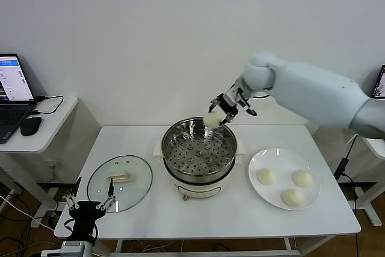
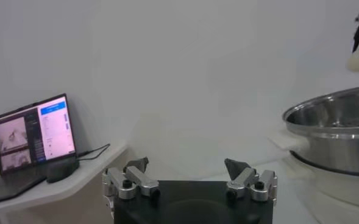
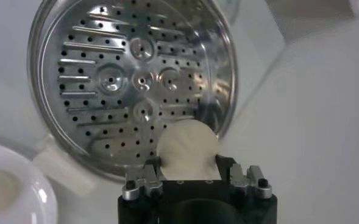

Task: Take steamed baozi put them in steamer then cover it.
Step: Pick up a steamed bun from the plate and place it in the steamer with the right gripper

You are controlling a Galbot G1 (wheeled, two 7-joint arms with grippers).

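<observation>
One baozi [image 1: 212, 119] hangs clamped in the right gripper [image 1: 224, 111] over the steamer's [image 1: 199, 151] far rim; three wait on the plate [image 1: 284, 180], cover [image 1: 119, 182] off.

Left wrist view: left gripper [image 2: 188, 174] idle, released.

Right wrist view: tray [image 3: 130, 79] beneath the bun is bare.

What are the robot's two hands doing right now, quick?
Left end effector: open, empty, parked by the table's front left corner.
Right end effector: shut on a baozi, held over the steamer.

Steamer [image 1: 199, 156] stands between cover [image 1: 120, 183] and plate [image 1: 272, 194].
</observation>
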